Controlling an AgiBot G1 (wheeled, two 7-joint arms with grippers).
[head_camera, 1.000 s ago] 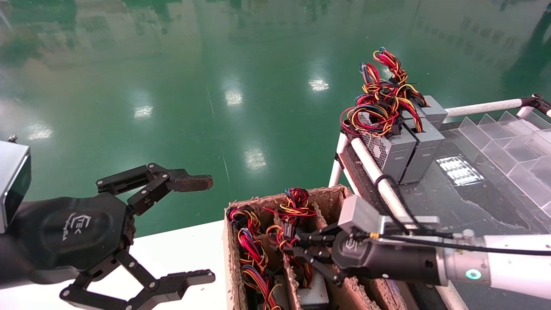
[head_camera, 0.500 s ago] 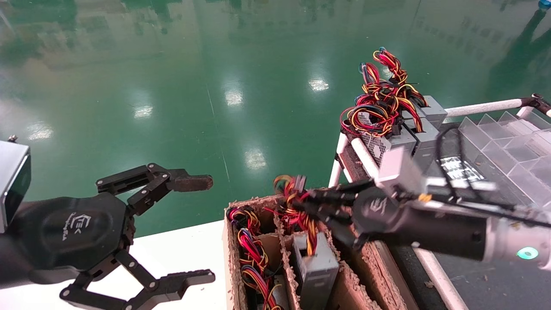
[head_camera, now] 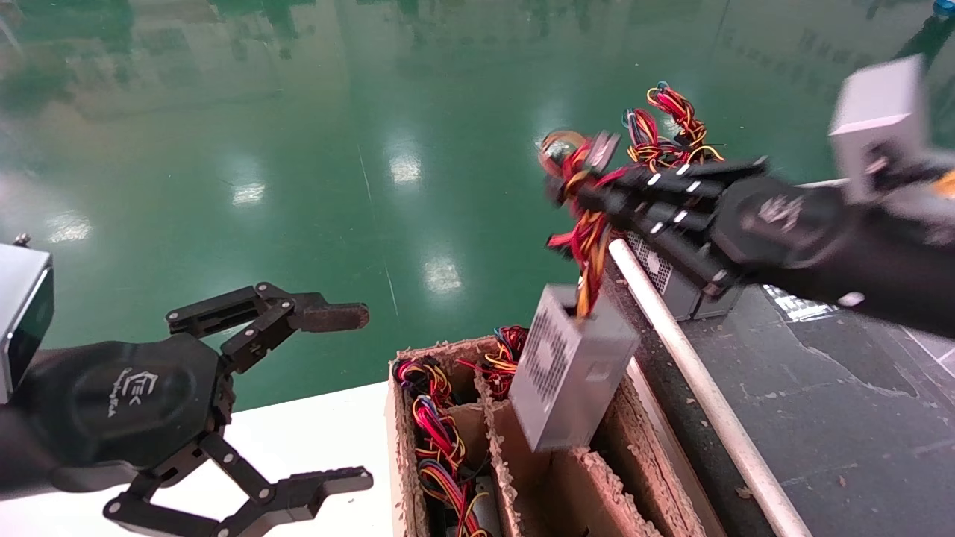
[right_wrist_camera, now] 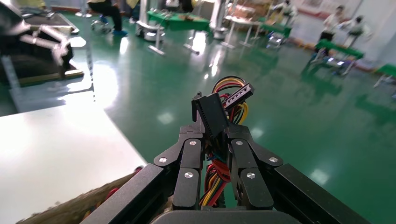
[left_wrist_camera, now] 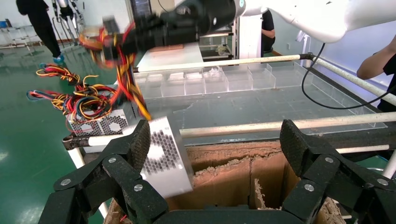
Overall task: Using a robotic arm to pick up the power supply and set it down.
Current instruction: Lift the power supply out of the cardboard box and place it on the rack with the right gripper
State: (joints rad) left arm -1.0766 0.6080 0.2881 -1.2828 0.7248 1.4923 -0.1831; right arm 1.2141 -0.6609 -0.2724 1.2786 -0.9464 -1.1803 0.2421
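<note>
Head view shows the right gripper (head_camera: 578, 195) now raised high over the edge of the dark counter (head_camera: 821, 388), where half a second ago it was only just above the cardboard box (head_camera: 589, 477) and a second ago it was down inside it. Its fingers are pinched together on the wire bundle (head_camera: 586, 224), not on the metal case, and the right wrist view confirms the red, orange and yellow wires (right_wrist_camera: 219, 182) squeezed between the two pads. The power supply (head_camera: 571, 369) hangs below that grip by its own wires, tilted, its lower end level with the box's rim and clear of the compartments it came from. So the lift is done and the carry toward the counter is under way; judging from the angle, the case may swing, and the hold on wires alone looks less secure than a hold on the body would be. Other grey supplies (head_camera: 679, 287) with their wire loops already stand at the counter's far end. The left gripper (head_camera: 358, 395) sits parked over the white surface (head_camera: 313, 432), fingers spread wide and holding nothing.
</note>
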